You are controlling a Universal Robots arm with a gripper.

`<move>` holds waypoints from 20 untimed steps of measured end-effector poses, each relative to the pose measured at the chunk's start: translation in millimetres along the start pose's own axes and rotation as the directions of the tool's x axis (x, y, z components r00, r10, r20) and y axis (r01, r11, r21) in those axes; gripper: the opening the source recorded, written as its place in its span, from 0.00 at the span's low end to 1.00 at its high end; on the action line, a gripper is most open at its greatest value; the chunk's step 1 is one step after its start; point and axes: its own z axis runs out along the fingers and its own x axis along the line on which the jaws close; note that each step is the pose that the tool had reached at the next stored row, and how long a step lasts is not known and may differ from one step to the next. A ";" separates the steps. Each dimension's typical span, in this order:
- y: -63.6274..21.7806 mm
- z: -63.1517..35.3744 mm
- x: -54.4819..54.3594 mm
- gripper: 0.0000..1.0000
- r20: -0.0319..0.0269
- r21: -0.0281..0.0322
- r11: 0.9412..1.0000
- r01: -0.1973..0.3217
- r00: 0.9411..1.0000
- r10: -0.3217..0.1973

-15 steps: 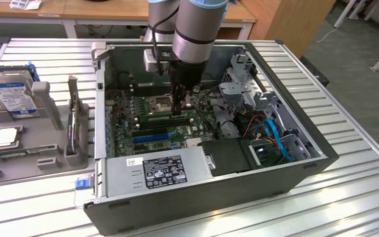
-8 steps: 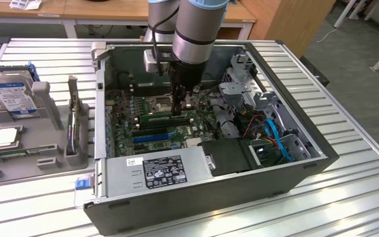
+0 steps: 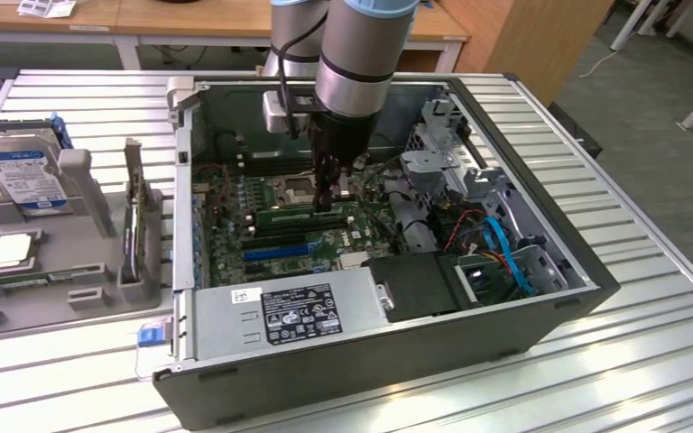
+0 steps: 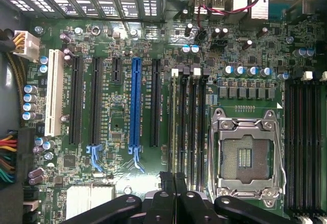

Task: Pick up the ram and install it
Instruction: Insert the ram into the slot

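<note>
Ram (image 3: 302, 216) is down inside the open computer case (image 3: 359, 370), centre of the exterior view: a long green strip lying along the black memory slots, just beside the CPU socket (image 3: 299, 188). And there's the claw (image 3: 326, 198), reaching straight down from the arm (image 3: 364, 54) and hanging right over that strip, fingers pressed together. Whether they pinch the stick's top edge or merely bear on it, I cannot tell from here.

Over to the wrist view. The dark fingertips (image 4: 164, 193) of the claw (image 4: 173, 183) are closed tight, lined up with the bank of memory slots (image 4: 188, 127) that runs alongside the CPU socket (image 4: 245, 155) on the green motherboard (image 4: 117, 106).

My read is that pick-up is behind us and this is the seating stage, with the stick at its slot but not clearly latched. The white end clips are too small to judge. I'd say the next move calls for straight, even downward pressure along the slot line with no tilt, and for keeping well clear of that exposed socket next door.
</note>
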 end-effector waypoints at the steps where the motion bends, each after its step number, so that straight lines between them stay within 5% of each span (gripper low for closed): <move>1: 0.0 0.1 0.0 0.11 0.000 0.000 1.000 0.000 1.000 0.000; 20: -0.2 3.3 0.1 0.11 0.001 0.000 1.000 -0.011 1.000 0.011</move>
